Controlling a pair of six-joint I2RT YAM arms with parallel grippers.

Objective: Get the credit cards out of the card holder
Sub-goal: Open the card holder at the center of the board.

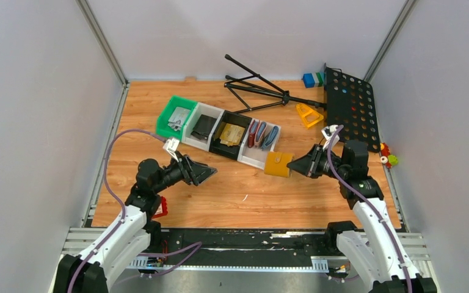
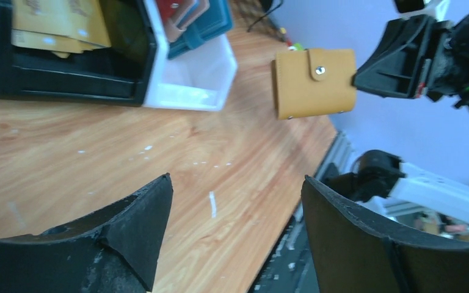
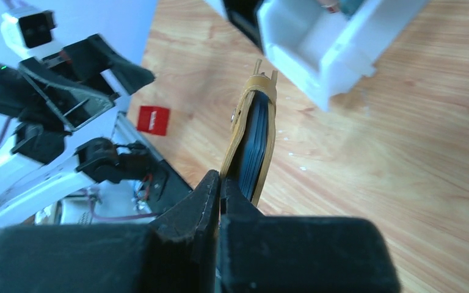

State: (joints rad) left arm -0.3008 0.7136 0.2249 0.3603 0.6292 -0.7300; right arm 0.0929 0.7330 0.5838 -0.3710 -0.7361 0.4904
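The card holder [image 3: 253, 137] hangs edge-on in my right gripper [image 3: 220, 183], whose fingers are pinched tight on one short edge. It seems clear of the table [image 1: 232, 201], just beside the end of the white bin [image 1: 255, 157]. It is folded shut, its flap snapped down on the stud [image 2: 320, 70]. Dark leaves show between the covers, and I cannot tell whether any cards sit among them. Some gold-tan credit cards [image 1: 232, 134] lie in the black bin [image 2: 67, 79].

My left gripper [image 2: 237, 183] is spread wide and holds nothing, aimed at the holder from well apart.

I judge this the presenting step. Next my left fingers must close in and take the holder while my right lets go.
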